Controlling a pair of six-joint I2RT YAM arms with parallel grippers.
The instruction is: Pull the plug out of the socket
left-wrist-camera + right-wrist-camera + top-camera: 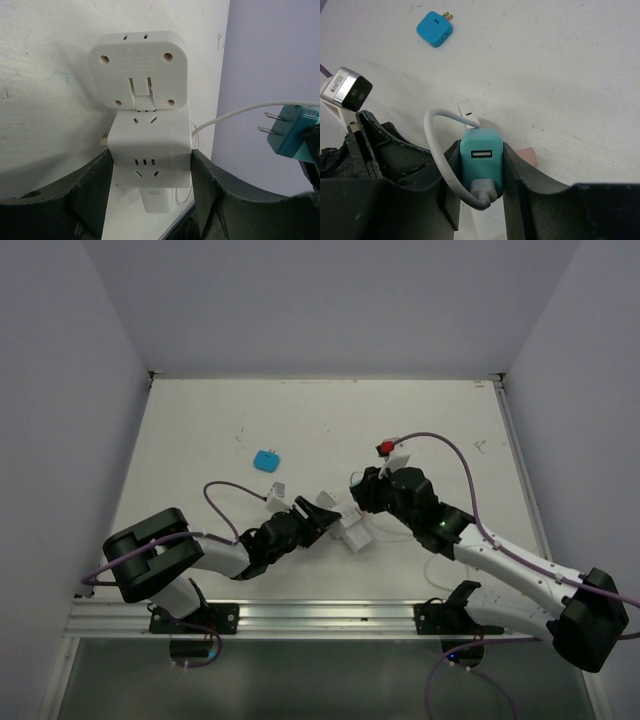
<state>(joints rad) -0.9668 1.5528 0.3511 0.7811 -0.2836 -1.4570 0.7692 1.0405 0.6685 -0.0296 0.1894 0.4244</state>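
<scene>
The socket (150,150), a white cube with slot holes on its faces and a pinkish-tan block on its left side, sits between the fingers of my left gripper (150,160), which is shut on it. A white rounded-square adapter (139,70) stands against its far side. The plug (481,157) is a teal charger with a grey USB cable, clamped in my right gripper (481,150). In the left wrist view the plug (290,132) hangs off to the right of the socket with both prongs bare. The two grippers, left (328,518) and right (358,492), meet at mid-table.
A second blue charger (267,460) lies loose on the table to the back left. A red-topped piece (383,448) sits behind the right gripper. A small white charger (156,200) lies under the socket. White walls enclose the table.
</scene>
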